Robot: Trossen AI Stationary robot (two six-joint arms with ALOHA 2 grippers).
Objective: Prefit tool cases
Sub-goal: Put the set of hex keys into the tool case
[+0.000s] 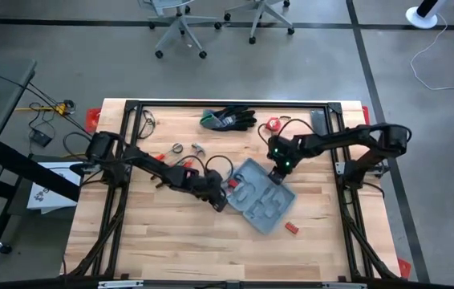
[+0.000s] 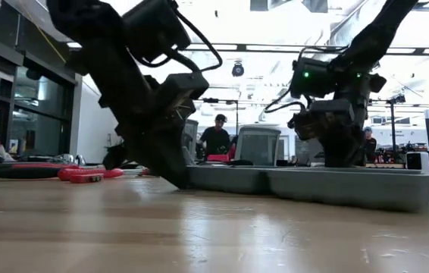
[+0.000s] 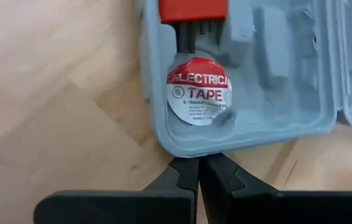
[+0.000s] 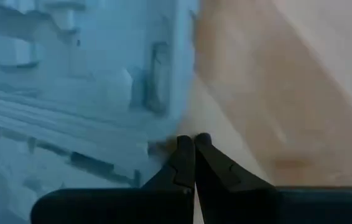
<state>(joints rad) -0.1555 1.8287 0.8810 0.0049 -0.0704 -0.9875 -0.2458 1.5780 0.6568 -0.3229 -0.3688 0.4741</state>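
Observation:
The grey-blue tool case [image 1: 261,201] lies open and flat on the wooden table, its moulded recesses facing up. One corner recess holds a roll of electrical tape [image 3: 199,91], with a red tool [image 3: 191,9] beyond it. My left gripper [image 3: 198,163] is shut, and its tips are at the case's left edge, by the tape corner. My right gripper [image 4: 193,143] is shut too and slants down at the case's far right edge [image 1: 277,175]. In the low view the case [image 2: 313,184] rests on its flat underside. My left gripper sets its shut fingertips [image 3: 188,167] against the outer wall of the case's rim [image 3: 182,149], at the corner by the tape roll. It comes slanting down from the table's left. The case stays flat on the table. My right gripper has its shut tips at the case's edge [image 4: 175,127], slanting down from the far right; I cannot tell whether they touch it.
Black-and-green gloves [image 1: 229,119] lie at the far side and a narrow dark bar [image 1: 317,120] at the far right. Red-handled tools [image 1: 180,164] and small metal parts [image 1: 177,148] lie left of the case. A small red piece [image 1: 291,229] sits by its near right corner.

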